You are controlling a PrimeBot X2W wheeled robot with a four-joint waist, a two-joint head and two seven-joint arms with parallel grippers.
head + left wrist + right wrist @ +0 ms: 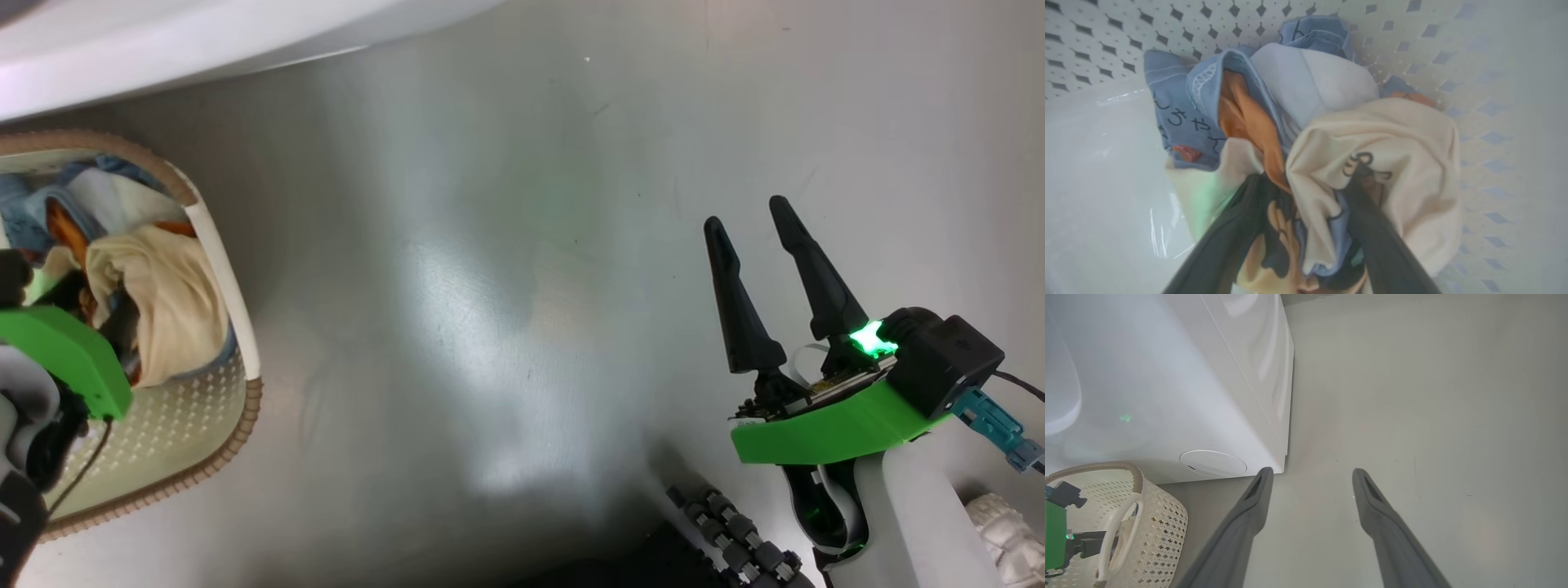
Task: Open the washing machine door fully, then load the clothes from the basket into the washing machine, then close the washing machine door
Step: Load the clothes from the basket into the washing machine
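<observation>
My left gripper [1306, 179] stands with fingers apart, sunk into the clothes [1384, 147] inside the basket [245, 420], cream cloth between them. My right gripper [747, 214] is spread wide, holding nothing, over the floor [506, 204] near the white washing machine [1167, 384]

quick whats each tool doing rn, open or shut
Left tool: open, straddling a fold of the clothes in the basket, not clamped.
Right tool: open, empty, over the floor.
</observation>
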